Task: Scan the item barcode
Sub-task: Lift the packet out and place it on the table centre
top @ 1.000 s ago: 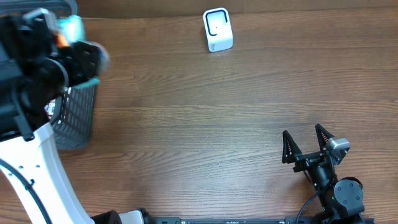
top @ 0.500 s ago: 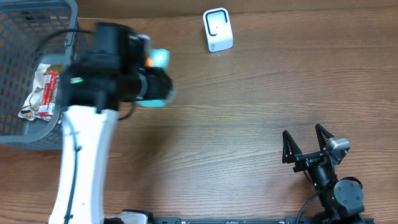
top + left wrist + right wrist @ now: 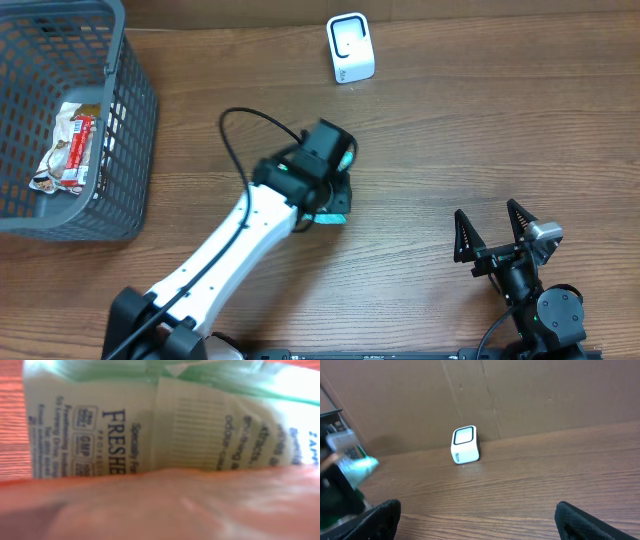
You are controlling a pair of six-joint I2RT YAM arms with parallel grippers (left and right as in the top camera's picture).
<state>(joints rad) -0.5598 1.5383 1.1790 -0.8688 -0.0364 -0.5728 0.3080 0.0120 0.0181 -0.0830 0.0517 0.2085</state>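
Over to the middle of the table (image 3: 420, 130): clamped on a green packet (image 3: 346, 158) with the left gripper (image 3: 335, 190), jaws pressed in on it from both sides. Reaching in on a long white arm (image 3: 220, 260) from the near left corner, slanting up toward the centre. Lifted clear of the wood (the gripper body hides most of the packet). Well short of the white scanner (image 3: 350, 48), standing upright about midway along the far edge, with open wood between the two.

Up close from the left wrist: almost the whole view filled with the packet's pale label. Green band along the top, dark blue print running sideways, letters reading FRESHE before being cut off. Pressed against the lower half, an orange finger pad (image 3: 175, 505), blurred. Cannot pick out a barcode anywhere on the face shown.

Down at the near right corner: parked with the right gripper (image 3: 495, 235), jaws spread wide apart, nothing between them. From its wrist, looking across bare wood straight at the scanner, with a black-rimmed window on its upper face. Green packet glimpsed at the left edge of that view, blurred.

Tucked into the far left corner: a grey mesh basket (image 3: 130, 110), with one red-and-white snack wrapper (image 3: 68, 150) lying inside.
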